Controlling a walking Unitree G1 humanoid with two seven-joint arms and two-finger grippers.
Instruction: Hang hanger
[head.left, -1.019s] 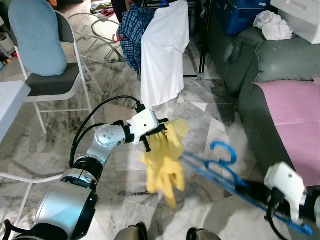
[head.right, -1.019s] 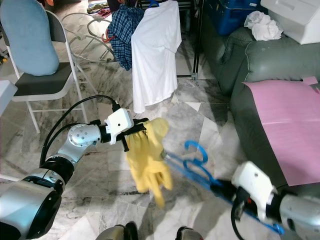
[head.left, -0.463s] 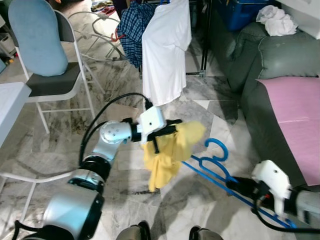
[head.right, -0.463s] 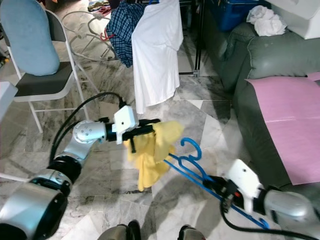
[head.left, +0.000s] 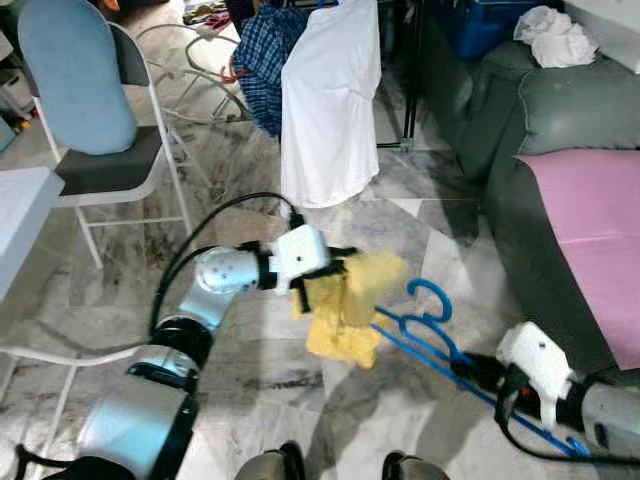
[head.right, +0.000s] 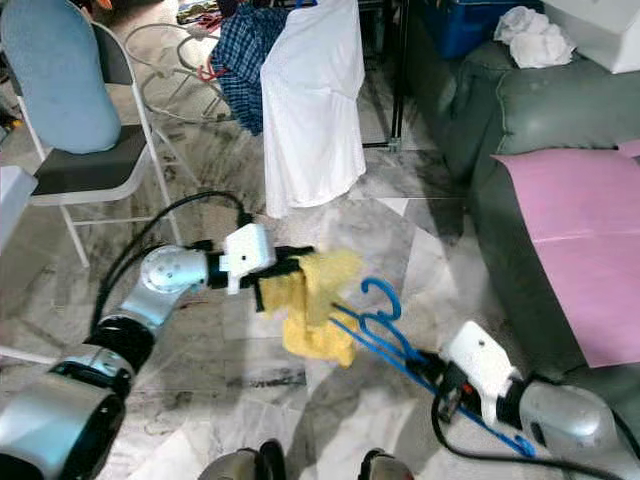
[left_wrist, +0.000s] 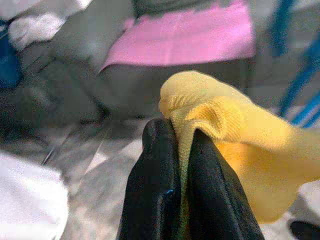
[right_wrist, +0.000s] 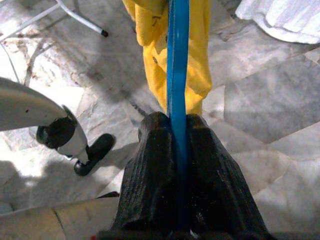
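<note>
Two grippers mid-dressing: left gripper (head.left: 322, 283) pinches the crumpled yellow knit garment (head.left: 350, 305), right gripper (right_wrist: 172, 131) clamps the blue plastic hanger (head.left: 425, 325) low over marble floor (head.left: 250, 370); next, presumably thread garment, then hang.

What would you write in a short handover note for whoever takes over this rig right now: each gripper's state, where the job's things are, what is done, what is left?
Left gripper: shut on the yellow garment, held above the marble floor.
Right gripper: shut on the blue hanger, one shoulder end pointing toward the garment.
Done: both items are gripped; the garment lies against the hanger's near end.
Left: finish dressing the hanger if needed, then hang it, probably on the rack holding the white shirt.
</note>
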